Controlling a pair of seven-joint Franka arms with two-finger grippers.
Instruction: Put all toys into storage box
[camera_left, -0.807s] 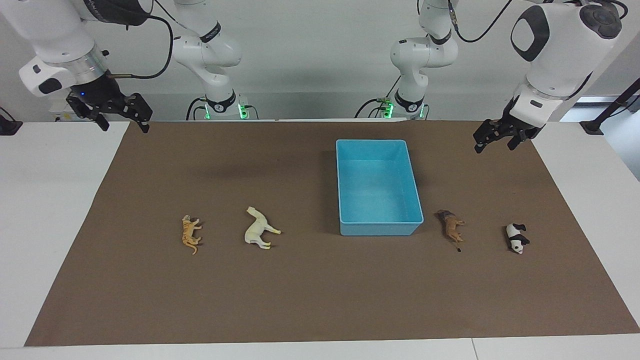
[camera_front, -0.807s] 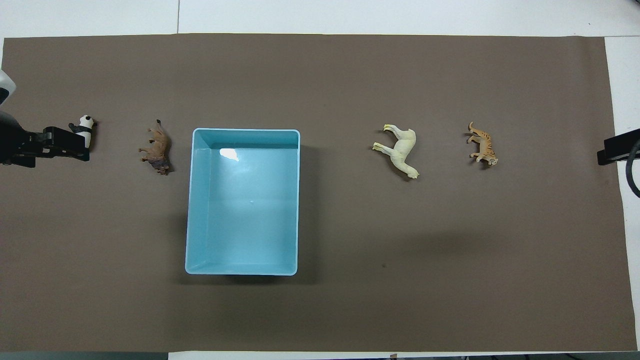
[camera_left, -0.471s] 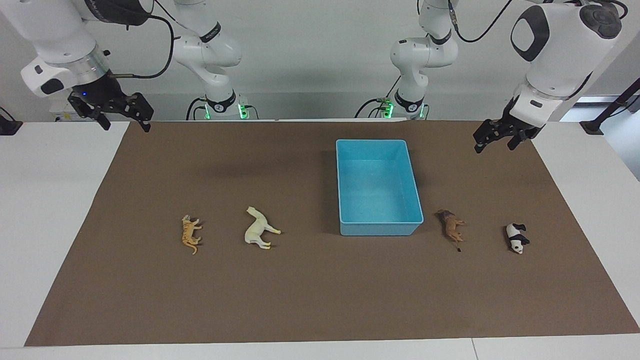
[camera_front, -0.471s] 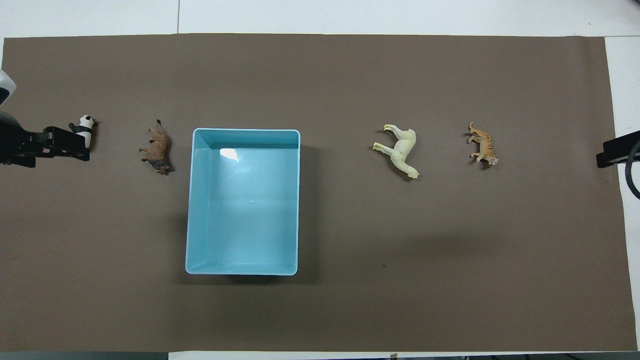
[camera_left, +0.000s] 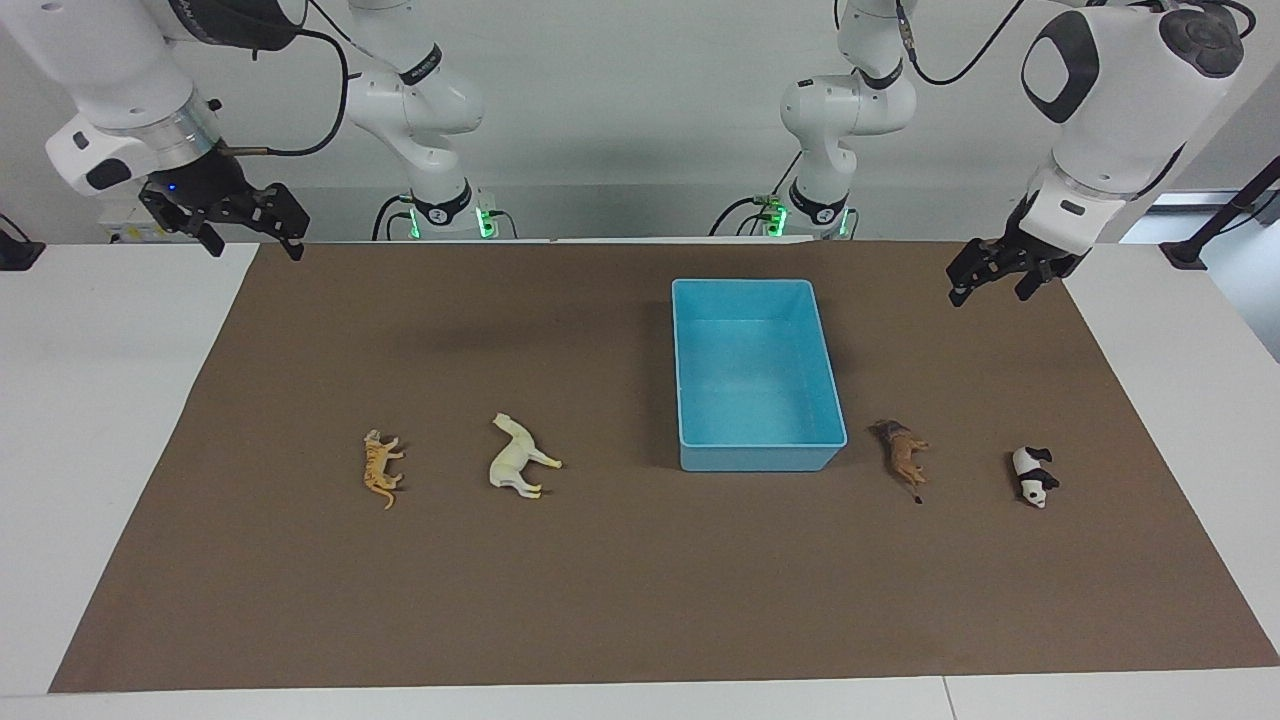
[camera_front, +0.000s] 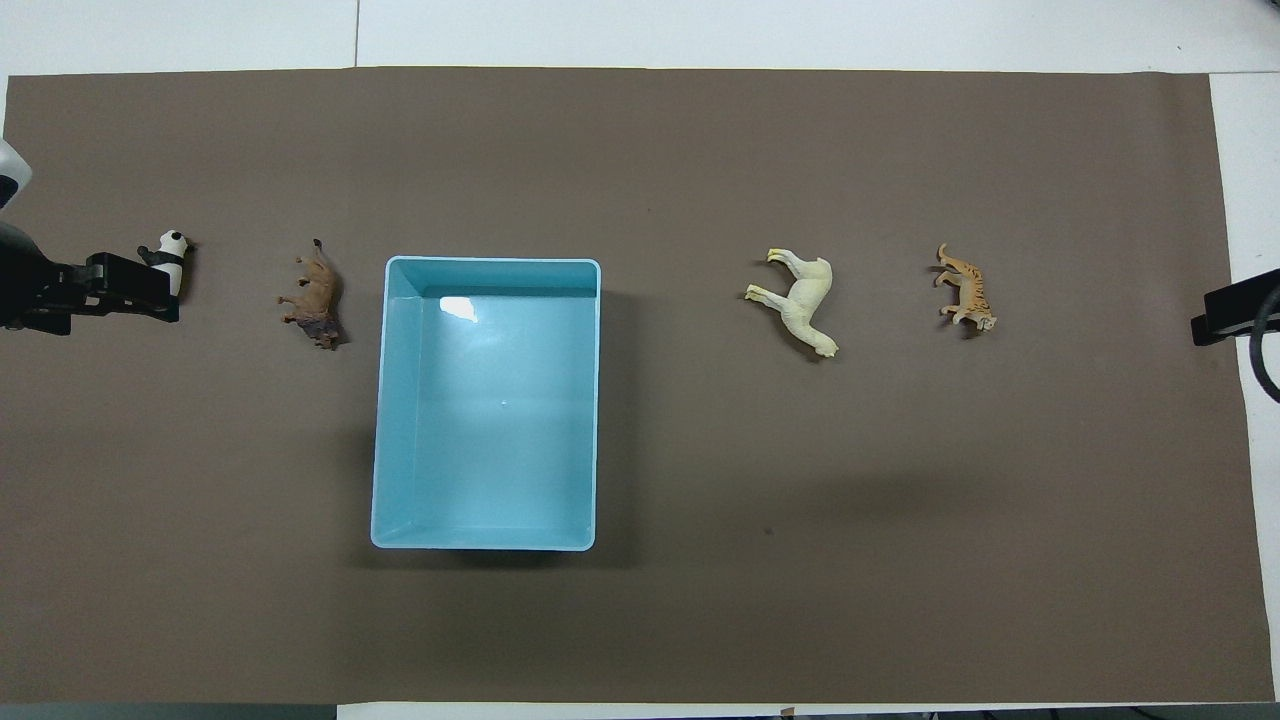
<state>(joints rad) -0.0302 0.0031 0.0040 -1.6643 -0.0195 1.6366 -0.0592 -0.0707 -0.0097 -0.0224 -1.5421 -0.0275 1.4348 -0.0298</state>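
Black jaws spread wide and empty on both sides! The left gripper (camera_left: 989, 279) hangs in the air over the brown mat's (camera_left: 600, 600) edge at its own end of the table, fingers parted, holding nothing. The right gripper (camera_left: 248, 228) hovers just as wide over the mat's edge at its end, nothing in it either.

Out from there: the panda (camera_left: 1034, 476) lies on its side on the mat toward the left arm's end, well clear of the gripper above, with the lion (camera_left: 903, 453) down flat beside it, just off the corner of the storage box (camera_left: 758, 460). That light blue bin sits open and has nothing in it. Toward the right arm's end the horse (camera_left: 517, 457) and the tiger (camera_left: 380, 468) also lie flat, well apart from the box.

So nothing is done yet, all four toys to fetch. The danger, I'd say: these figures are small and lying flat, so a pinch across thin legs could squirt one away. And the lion sits close enough to the bin that a descending finger might knock the wall.
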